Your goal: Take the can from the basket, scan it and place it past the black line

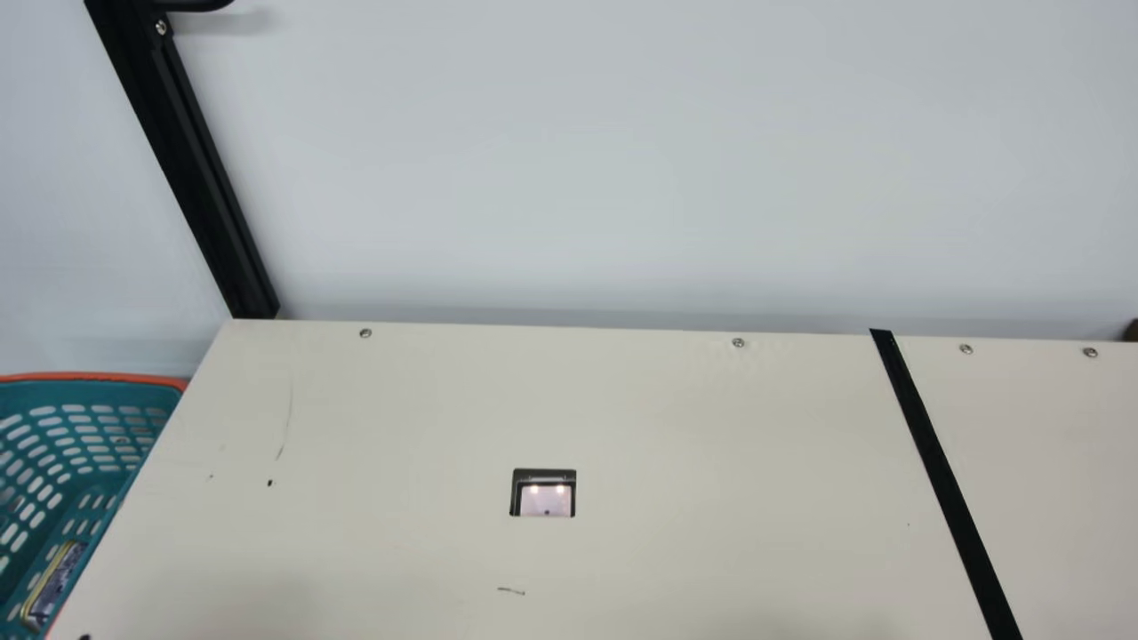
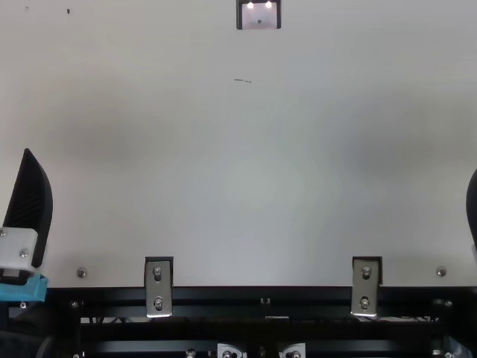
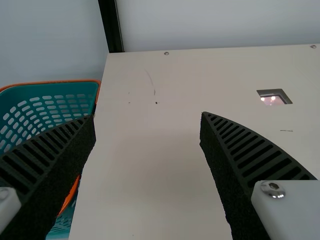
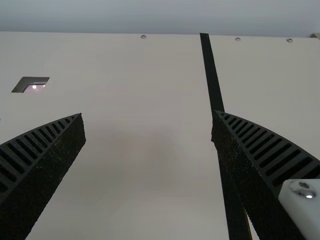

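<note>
can (image 1: pixel 55 585) seen in basket (image 1: pixel 98 377) | left gripper (image 3: pixel 147 115) near basket, right gripper (image 4: pixel 148 115) far from basket: both wide | can should be pinched softly, lifted straight up

No text, label, brand, number or sign can be read on anything in these views.

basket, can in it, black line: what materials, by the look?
Basket: moulded plastic, low sheen; even slots through a thin teal wall, orange rim.
Can: probably metal, printed or labelled; yellowish edge band beside a dark patterned face. Too small to be sure.
Black line: likely tape, dark with straight edges; paint or an inlaid strip not ruled out.
</note>
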Robot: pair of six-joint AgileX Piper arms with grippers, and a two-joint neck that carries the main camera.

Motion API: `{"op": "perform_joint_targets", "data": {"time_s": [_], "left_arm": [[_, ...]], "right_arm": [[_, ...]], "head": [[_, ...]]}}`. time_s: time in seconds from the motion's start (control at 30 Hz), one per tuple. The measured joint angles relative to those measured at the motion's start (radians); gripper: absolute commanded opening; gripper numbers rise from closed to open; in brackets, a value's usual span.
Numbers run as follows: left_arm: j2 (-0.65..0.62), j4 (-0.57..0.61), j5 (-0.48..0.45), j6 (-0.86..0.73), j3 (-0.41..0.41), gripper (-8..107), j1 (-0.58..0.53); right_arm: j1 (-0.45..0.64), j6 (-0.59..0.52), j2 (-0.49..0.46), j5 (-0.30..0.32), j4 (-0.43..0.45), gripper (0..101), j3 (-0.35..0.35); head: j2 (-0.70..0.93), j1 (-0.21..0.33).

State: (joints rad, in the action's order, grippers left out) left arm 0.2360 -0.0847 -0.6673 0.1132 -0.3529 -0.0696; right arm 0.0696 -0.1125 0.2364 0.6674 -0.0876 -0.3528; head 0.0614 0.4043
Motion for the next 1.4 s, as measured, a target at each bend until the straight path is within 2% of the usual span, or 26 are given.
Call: {"op": "perform_joint_targets", "data": {"time_s": [0.23,0.5,0.7,0.83,1.4], "left_arm": [[0.000,0.000,0.000,0.000,0.000,90,0.000],[0.000,0.000,0.000,0.000,0.000,90,0.000],[0.000,0.000,0.000,0.000,0.000,90,0.000],[0.000,0.000,0.000,0.000,0.000,90,0.000],[0.000,0.000,0.000,0.000,0.000,90,0.000]], "right_arm": [[0.000,0.000,0.000,0.000,0.000,101,0.000],[0.000,0.000,0.000,0.000,0.000,101,0.000],[0.000,0.000,0.000,0.000,0.000,101,0.000],[0.000,0.000,0.000,0.000,0.000,101,0.000],[0.000,0.000,0.000,0.000,0.000,101,0.000]], "head": [[0.194,0.000],[0.522,0.000],[0.686,-0.005],[0.737,0.000],[0.742,0.000]]}}
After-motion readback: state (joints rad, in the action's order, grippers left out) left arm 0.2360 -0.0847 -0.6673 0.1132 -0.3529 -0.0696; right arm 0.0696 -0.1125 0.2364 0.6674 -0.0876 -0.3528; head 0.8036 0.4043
